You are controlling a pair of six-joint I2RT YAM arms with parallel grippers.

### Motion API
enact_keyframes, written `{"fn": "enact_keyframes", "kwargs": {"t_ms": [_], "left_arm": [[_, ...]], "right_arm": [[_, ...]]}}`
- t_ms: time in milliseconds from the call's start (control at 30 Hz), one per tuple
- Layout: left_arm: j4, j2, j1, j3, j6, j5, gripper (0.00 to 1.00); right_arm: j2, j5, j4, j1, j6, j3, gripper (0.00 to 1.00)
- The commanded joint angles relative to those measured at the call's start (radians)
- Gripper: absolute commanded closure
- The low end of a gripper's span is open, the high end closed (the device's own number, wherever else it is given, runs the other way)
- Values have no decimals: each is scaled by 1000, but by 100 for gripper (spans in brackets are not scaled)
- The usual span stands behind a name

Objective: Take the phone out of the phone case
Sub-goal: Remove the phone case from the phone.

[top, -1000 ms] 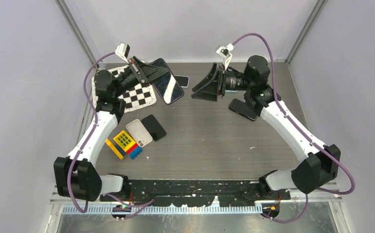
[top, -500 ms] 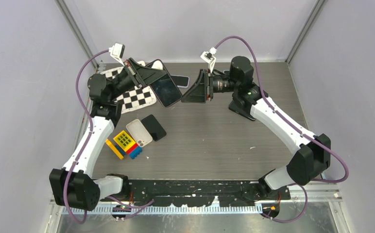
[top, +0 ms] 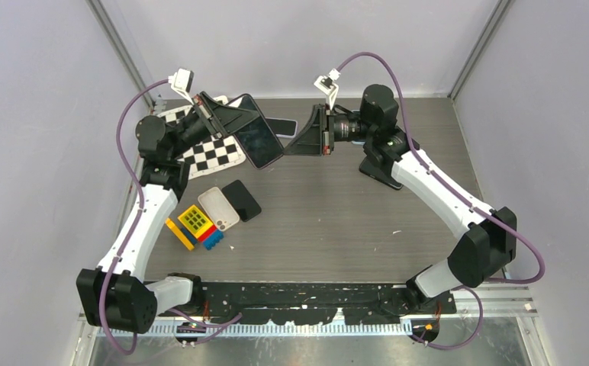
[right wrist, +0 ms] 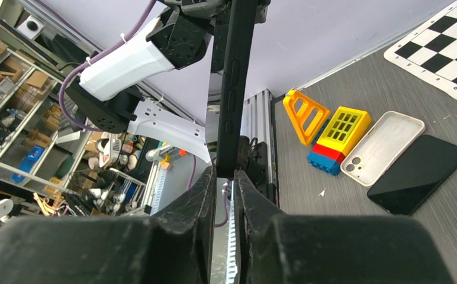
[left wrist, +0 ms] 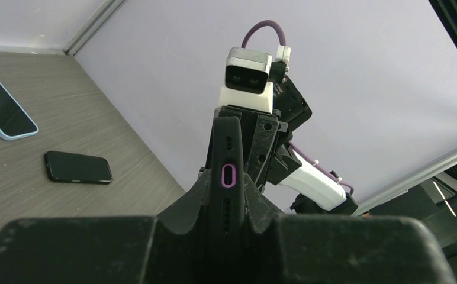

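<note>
The phone [top: 261, 142], in a black phone case, is held up off the table at a tilt. My left gripper [top: 259, 122] is shut on it; in the left wrist view the case's bottom edge [left wrist: 229, 168] with its purple-ringed port stands clamped between the jaws. From the right, my right gripper [top: 286, 149] meets the phone's free end. In the right wrist view the phone's edge [right wrist: 233, 89] runs down into my right gripper [right wrist: 224, 176], whose fingertips [right wrist: 209, 177] sit against both faces of its end, with the jaws narrowed to its thickness.
A checkered mat [top: 217, 155] lies at the back left. In front of it are an empty white phone case [top: 219, 207], a bare black phone [top: 242, 200] and coloured blocks [top: 194, 223]. A phone in a light case [top: 284, 126] and a black phone [top: 379, 172] lie further back.
My right gripper has moved left to the phone's free end and its jaws have narrowed onto it. My left gripper has shifted slightly left, still holding the cased phone.
</note>
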Motion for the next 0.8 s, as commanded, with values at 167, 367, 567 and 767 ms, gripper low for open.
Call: {"fn": "enact_keyframes", "kwargs": {"t_ms": [167, 367, 567, 767], "left_arm": [[86, -56, 1, 14, -67, -28, 100], [101, -69, 0, 17, -85, -33, 100], [188, -61, 1, -6, -144, -37, 100], [173, -55, 1, -18, -138, -44, 100]], "right_arm": [[21, 116, -236, 9, -168, 89, 97], [56, 350, -451, 10, -292, 122, 99], [69, 572, -474, 10, -254, 107, 99], [83, 687, -487, 22, -214, 88, 99]]}}
